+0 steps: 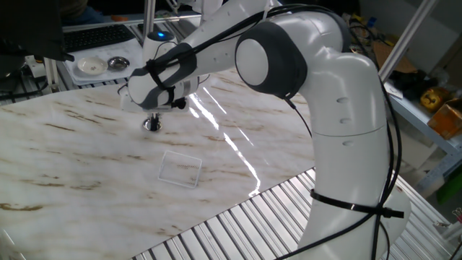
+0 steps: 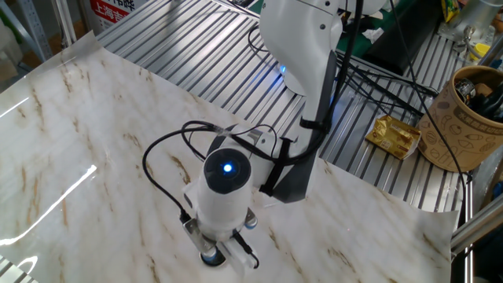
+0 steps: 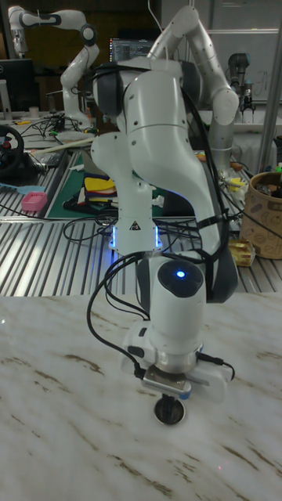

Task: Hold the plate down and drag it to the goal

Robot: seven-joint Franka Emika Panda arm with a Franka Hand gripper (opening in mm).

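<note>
Now end effector (image 1: 151, 120) straight down on plate (image 1: 151, 125), fingers together, tips pressing plate centre (image 3: 170, 409). Plate flat on marble counter (image 1: 65, 155), up-left of goal (image 1: 180, 169), clear gap between them. Arm's blue light (image 2: 228, 167) lit. White dish (image 1: 91, 66) on tray behind counter.

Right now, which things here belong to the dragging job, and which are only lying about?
For the job:
- plate, under the pincer
- goal, a faint square on the marble

Lying about:
- white dish on the tray behind the table
- brown cup
- gold packet
</note>
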